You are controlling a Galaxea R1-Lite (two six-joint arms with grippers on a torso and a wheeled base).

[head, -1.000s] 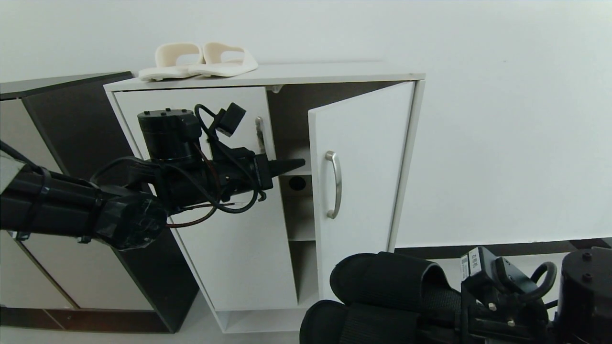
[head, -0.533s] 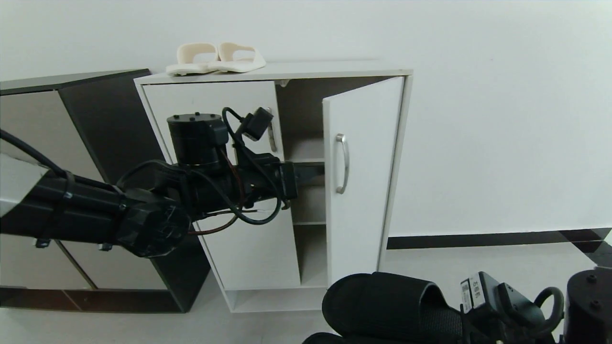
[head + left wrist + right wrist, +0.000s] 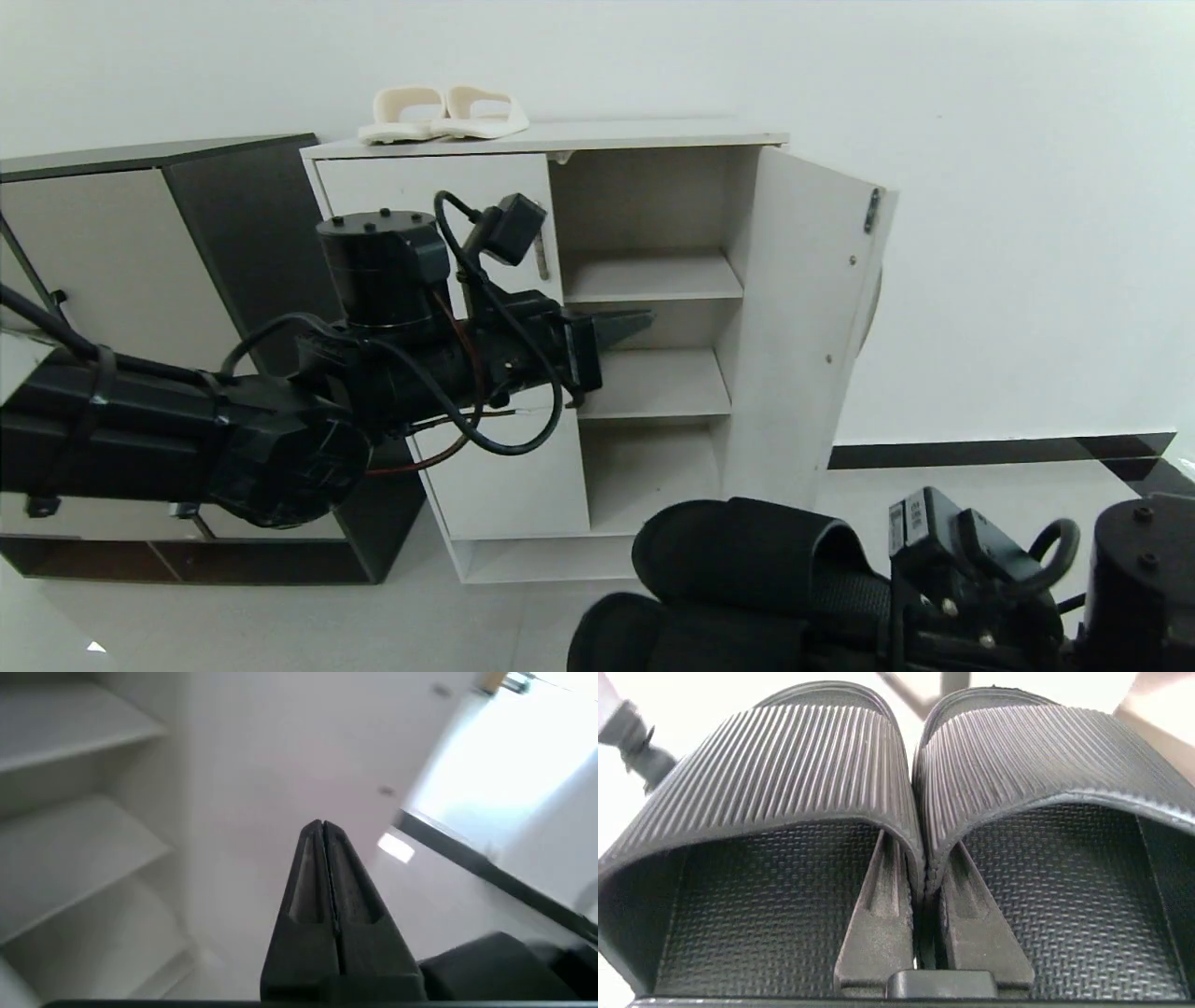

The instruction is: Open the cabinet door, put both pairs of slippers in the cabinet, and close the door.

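Note:
The white cabinet (image 3: pixel 560 140) stands against the wall with its right door (image 3: pixel 808 336) swung wide open, showing bare shelves (image 3: pixel 653 280). Its left door (image 3: pixel 439 191) is closed. A cream pair of slippers (image 3: pixel 443 114) lies on the cabinet top at the left. My left gripper (image 3: pixel 644 322) (image 3: pixel 323 835) is shut and empty, held in front of the open compartment at middle-shelf height. Low at the front right, my right gripper (image 3: pixel 920 905) is shut on the black pair of slippers (image 3: pixel 747 579) (image 3: pixel 906 793), pinching their two inner walls together.
A dark low cabinet (image 3: pixel 140 280) with pale panels adjoins the white one on the left. A pale floor (image 3: pixel 980 485) with a dark baseboard runs along the wall to the right of the open door.
The right door has swung from partly open to wide open, exposing the shelves. My left gripper has moved right, into the opening. The head view has shifted too. The black slippers stay held.

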